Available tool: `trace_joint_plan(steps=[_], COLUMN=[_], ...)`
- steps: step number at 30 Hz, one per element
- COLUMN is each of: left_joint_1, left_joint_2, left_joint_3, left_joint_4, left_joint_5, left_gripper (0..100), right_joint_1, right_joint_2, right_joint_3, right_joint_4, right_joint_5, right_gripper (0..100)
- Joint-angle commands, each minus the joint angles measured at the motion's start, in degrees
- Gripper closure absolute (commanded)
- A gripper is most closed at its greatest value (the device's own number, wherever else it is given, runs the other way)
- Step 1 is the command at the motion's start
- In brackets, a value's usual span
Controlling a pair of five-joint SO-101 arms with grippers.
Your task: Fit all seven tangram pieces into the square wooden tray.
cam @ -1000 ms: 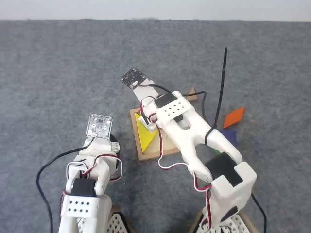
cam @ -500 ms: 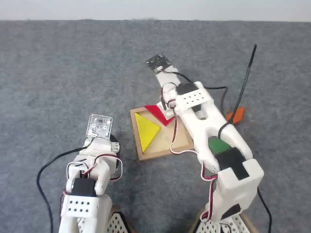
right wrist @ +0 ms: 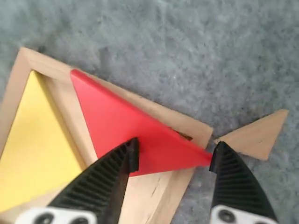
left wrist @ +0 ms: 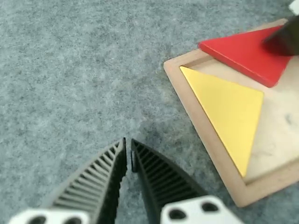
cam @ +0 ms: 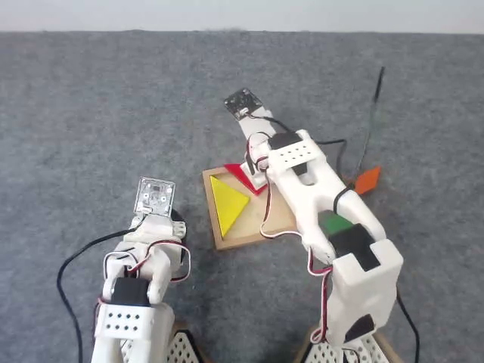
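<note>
The square wooden tray (cam: 234,243) lies mid-table between the arms. A yellow triangle (cam: 227,203) lies flat inside it along its left side. At the tray's far corner a red triangle (right wrist: 126,126) rests tilted across the rim (right wrist: 159,111), one tip poking past it. My right gripper (right wrist: 175,151) is open over the red triangle, its fingers apart. The left gripper (left wrist: 127,142) is shut and holds nothing. It hovers over the grey mat just left of the tray (left wrist: 210,135), with the yellow triangle (left wrist: 229,107) and red triangle (left wrist: 247,49) beyond it.
A bare wooden triangle (right wrist: 254,135) lies on the mat just outside the tray's far corner. An orange piece (cam: 367,180) and a green piece (cam: 333,223) lie right of the tray, the green one partly under the right arm (cam: 318,197). Grey mat spreads all around.
The right arm swung from over the tray's left part toward its far corner, uncovering the yellow triangle, and the red triangle now shows at the far rim. The left arm stayed still.
</note>
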Motion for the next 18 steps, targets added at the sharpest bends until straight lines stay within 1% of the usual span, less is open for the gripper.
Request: trace_joint_plan(steps=[1, 6, 10, 15, 18], left_joint_1=[-0.26, -0.26, -0.26, -0.18, -0.26], left_joint_2=[-0.79, -0.79, -0.79, -0.79, -0.79], left_joint_3=[-0.48, -0.48, -0.48, -0.48, -0.48], left_joint_4=[0.26, 0.26, 0.26, 0.26, 0.26], left_joint_5=[0.35, 0.35, 0.35, 0.35, 0.35], left_gripper=[98, 98, 98, 98, 98], right_joint_1=[-2.68, -5.93, -7.16, -4.26, -0.31], right_joint_2=[-0.04, -1.19, -1.27, -4.97, -10.86], right_joint_3=[-2.46, -2.11, -2.11, -2.11, -2.11], right_joint_4=[-0.75, -0.40, 1.27, 2.77, 7.43], right_joint_5=[0.26, 0.26, 0.35, 0.18, -0.35], right_gripper=[73.9, 73.9, 73.9, 73.8, 73.8])
